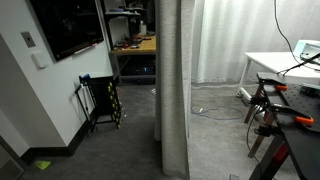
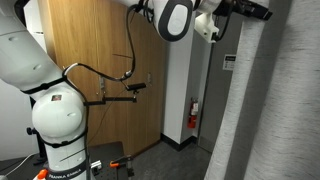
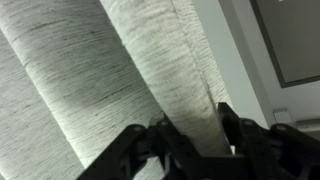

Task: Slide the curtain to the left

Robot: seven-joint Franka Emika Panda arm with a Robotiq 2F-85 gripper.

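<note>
The curtain point(image 1: 172, 90) is a tall grey-beige ribbed fabric that hangs in folds to the floor in the middle of the room. It also fills the right side of an exterior view point(image 2: 285, 110). My gripper point(image 2: 255, 12) is high up at the curtain's edge, on the end of the white arm. In the wrist view one vertical fold of the curtain point(image 3: 150, 70) runs between my two black fingers point(image 3: 190, 135). The fingers press on both sides of the fold.
A sheer white curtain point(image 1: 225, 40) hangs behind the grey one. A black rack point(image 1: 100, 100) stands by the wall under a dark screen point(image 1: 65, 25). A white table point(image 1: 280, 65) and clamps point(image 1: 285, 110) are to one side. A wooden door point(image 2: 110, 70) is behind the arm's base point(image 2: 60, 130).
</note>
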